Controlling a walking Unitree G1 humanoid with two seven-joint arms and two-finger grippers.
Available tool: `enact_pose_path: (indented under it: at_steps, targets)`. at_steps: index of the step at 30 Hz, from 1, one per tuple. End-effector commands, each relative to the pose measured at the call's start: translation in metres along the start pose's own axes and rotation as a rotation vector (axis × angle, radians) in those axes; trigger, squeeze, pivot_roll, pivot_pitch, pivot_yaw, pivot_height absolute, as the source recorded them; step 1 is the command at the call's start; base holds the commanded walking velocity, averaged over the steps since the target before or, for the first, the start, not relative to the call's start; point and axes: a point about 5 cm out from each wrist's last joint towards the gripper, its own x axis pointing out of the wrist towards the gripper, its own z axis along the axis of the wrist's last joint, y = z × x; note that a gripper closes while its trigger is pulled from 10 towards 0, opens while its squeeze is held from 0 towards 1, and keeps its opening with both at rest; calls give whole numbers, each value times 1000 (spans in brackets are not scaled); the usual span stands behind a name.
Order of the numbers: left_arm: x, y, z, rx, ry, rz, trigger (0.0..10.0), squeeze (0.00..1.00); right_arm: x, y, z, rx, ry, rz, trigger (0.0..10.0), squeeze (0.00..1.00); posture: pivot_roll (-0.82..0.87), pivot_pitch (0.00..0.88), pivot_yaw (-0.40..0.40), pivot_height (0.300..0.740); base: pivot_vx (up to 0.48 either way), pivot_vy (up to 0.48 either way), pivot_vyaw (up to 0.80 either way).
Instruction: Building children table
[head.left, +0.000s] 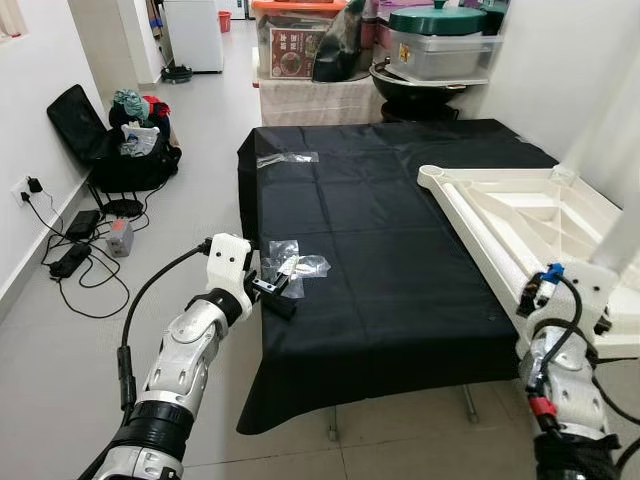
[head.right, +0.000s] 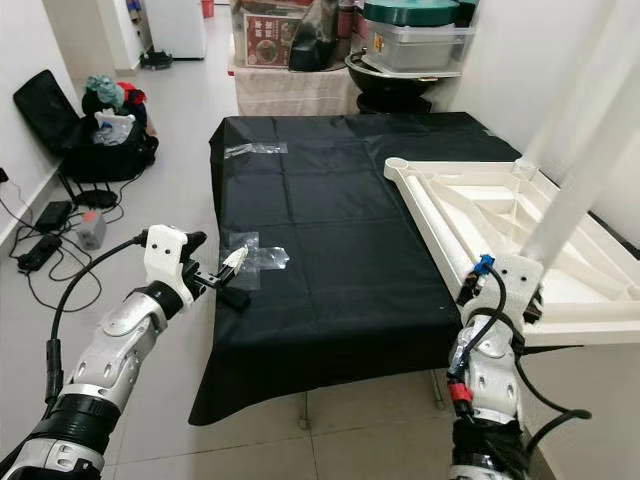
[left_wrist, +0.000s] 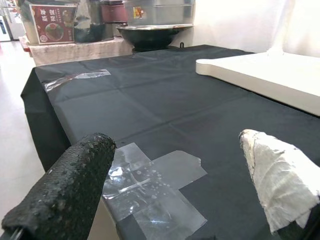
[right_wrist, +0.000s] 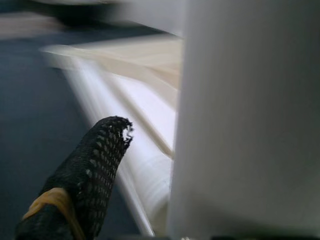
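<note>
Black-draped table (head.left: 400, 260): upturned white tabletop (head.left: 520, 215) at right, clear tape strips (head.left: 295, 265) near left edge.

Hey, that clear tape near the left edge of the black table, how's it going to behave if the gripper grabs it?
The clear tape looks thin and crinkled, so probably floppy and very light. Its glossy film may slip between the open left gripper's fingers. Stuck flat to the black cloth, it won't slide freely.

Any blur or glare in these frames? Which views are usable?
Both eye views sharp, evenly lit. Left wrist view: sharp, mild glare on the clear tape, near fingers slightly soft. Right wrist view: motion-blurred, white table leg and tabletop smeared.
</note>
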Motion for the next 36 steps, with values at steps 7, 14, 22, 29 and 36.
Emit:
enact_pose_path:
  at_steps: [7,14,22,29,36]
  targets:
    - [2,-2,-1,0,3,-6,10000,0,8,16,28,32,-97,309,10000,0,-2,0,-65,740,0,0,0]
    - [-4,2,-2,10,7,3,10000,0,14,33,8,-30,7,461,10000,0,38,0,-93,740,0,0,0]
    - [-5,2,-4,6,7,12,10000,0,5,53,-21,-88,97,627,7843,0,-6,0,-90,740,0,0,0]
    - [-3,-3,-3,1,4,-9,10000,0,15,29,-29,-114,124,302,0,0,-16,0,-75,740,0,0,0]
    - [-3,1,-1,4,2,2,10000,0,14,-21,-32,-167,162,-330,0,0,-26,0,-75,740,0,0,0]
